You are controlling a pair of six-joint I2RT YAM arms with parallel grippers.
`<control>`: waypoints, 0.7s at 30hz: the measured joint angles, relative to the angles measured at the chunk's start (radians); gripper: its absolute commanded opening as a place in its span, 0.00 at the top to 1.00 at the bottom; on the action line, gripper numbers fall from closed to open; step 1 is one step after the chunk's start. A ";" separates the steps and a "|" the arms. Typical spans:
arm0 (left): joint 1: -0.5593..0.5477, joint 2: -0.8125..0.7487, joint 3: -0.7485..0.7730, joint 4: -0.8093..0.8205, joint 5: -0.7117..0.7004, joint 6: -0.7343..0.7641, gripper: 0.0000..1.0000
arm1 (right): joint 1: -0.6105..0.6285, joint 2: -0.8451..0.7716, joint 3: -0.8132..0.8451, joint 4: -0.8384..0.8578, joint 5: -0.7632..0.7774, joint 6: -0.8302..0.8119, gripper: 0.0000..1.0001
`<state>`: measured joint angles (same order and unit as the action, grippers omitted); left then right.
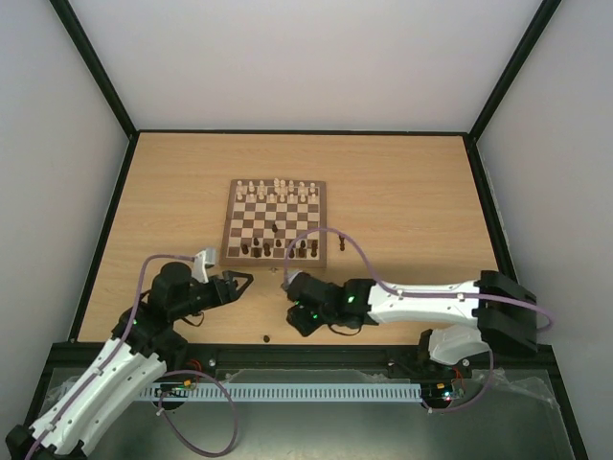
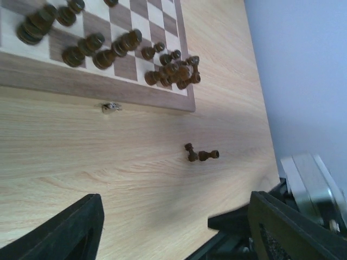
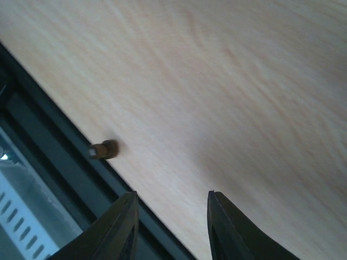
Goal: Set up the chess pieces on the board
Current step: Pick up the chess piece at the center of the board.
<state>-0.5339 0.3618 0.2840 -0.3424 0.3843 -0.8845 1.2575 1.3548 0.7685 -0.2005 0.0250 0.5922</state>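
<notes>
The board (image 1: 323,225) lies mid-table, with cream chessmen on its far rows and several dark brown chess pieces (image 1: 278,249) on its near row. In the left wrist view the dark pieces (image 2: 103,54) stand crowded on the board (image 2: 65,81). Two dark pieces (image 2: 201,155) lie on the table right of the board, also in the top view (image 1: 342,242). Another dark piece (image 3: 104,149) lies by the table's front edge, also in the top view (image 1: 265,337). My left gripper (image 1: 241,284) (image 2: 173,238) is open and empty. My right gripper (image 1: 287,284) (image 3: 171,216) is open and empty, near that edge piece.
A single dark piece (image 1: 276,227) stands mid-board. A small pale object (image 2: 111,107) lies on the table against the board's frame. The table's black front rail (image 3: 65,157) runs just beside the right gripper. Dark rails edge the light wood tabletop (image 1: 412,192).
</notes>
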 measured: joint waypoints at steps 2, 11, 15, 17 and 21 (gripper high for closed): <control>0.000 -0.046 0.016 -0.056 -0.045 -0.007 0.11 | 0.058 0.043 0.051 -0.022 0.045 -0.005 0.64; 0.000 -0.161 0.163 -0.248 -0.240 -0.024 0.01 | 0.200 0.241 0.244 -0.127 0.145 -0.014 0.64; 0.000 -0.161 0.210 -0.291 -0.294 -0.023 0.01 | 0.217 0.323 0.302 -0.149 0.151 -0.014 0.64; 0.000 -0.161 0.224 -0.303 -0.309 -0.022 0.01 | 0.221 0.354 0.322 -0.162 0.153 -0.014 0.64; 0.000 -0.161 0.231 -0.326 -0.325 -0.021 0.01 | 0.229 0.392 0.347 -0.172 0.156 -0.018 0.64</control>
<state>-0.5339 0.2008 0.5152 -0.6685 0.0593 -0.9051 1.4860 1.7466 1.1152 -0.3729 0.1814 0.5743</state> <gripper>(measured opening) 0.988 0.360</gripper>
